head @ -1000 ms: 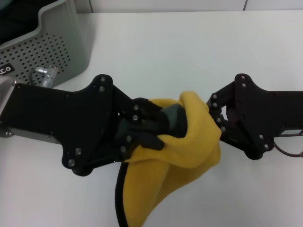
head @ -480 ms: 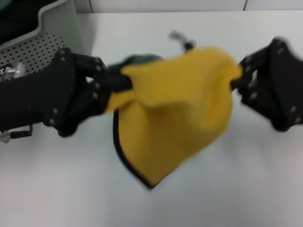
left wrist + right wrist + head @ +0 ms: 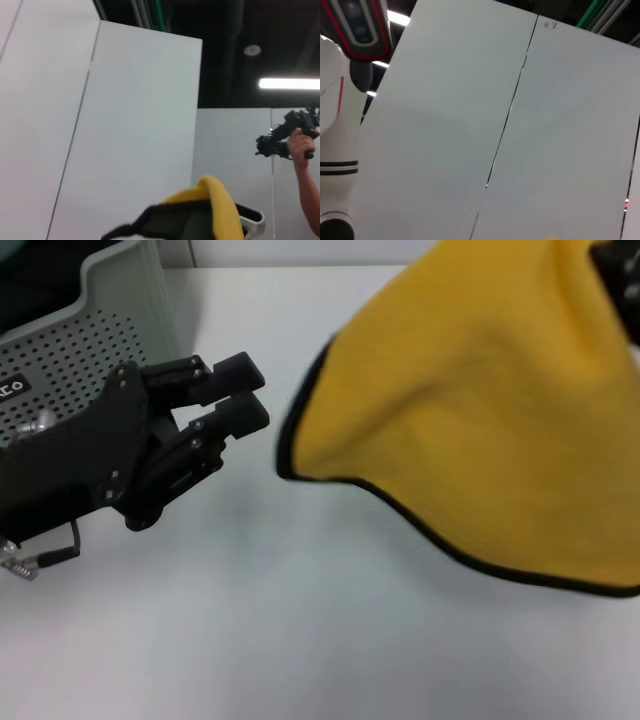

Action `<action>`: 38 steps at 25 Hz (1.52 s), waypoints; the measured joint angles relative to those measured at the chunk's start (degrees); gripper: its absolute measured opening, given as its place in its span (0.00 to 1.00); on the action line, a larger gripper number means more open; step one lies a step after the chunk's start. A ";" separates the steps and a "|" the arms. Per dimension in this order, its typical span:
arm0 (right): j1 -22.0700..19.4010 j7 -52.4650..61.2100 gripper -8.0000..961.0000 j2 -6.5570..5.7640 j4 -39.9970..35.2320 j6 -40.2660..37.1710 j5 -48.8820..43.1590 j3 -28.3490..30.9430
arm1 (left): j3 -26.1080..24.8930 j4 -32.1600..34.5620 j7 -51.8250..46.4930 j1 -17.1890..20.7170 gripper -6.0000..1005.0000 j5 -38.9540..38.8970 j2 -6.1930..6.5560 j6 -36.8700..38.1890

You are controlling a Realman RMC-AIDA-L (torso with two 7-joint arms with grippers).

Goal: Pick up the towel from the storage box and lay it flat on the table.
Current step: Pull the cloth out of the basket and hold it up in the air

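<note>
Towel (image 3: 480,430) hangs at 2 o'clock above table (image 3: 250,640); left gripper (image 3: 240,392) empty at 9, fingers parted; box (image 3: 90,330) at 10.

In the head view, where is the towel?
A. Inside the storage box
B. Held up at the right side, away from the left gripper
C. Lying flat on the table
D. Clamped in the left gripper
B: the towel hangs at the right, and the left gripper holds nothing.

The table (image 3: 300,640) is plain white and smooth. The storage box (image 3: 120,330), grey-green with perforated sides and a small black label, stands at its far left corner; its base looks to rest directly on the tabletop.
</note>
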 joint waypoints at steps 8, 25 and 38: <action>0.00 4.03 0.01 0.00 -7.07 3.09 0.15 1.74 | 0.21 -4.19 3.64 0.47 0.36 0.89 -0.34 -0.46; 1.00 5.42 0.02 -0.38 -9.13 6.38 0.10 2.34 | 0.35 -5.08 6.70 0.55 0.59 3.42 -1.16 -0.52; 2.35 5.61 0.02 -0.39 -8.51 6.63 -0.09 3.10 | 0.01 -5.18 8.48 0.87 0.58 1.12 -1.21 -0.52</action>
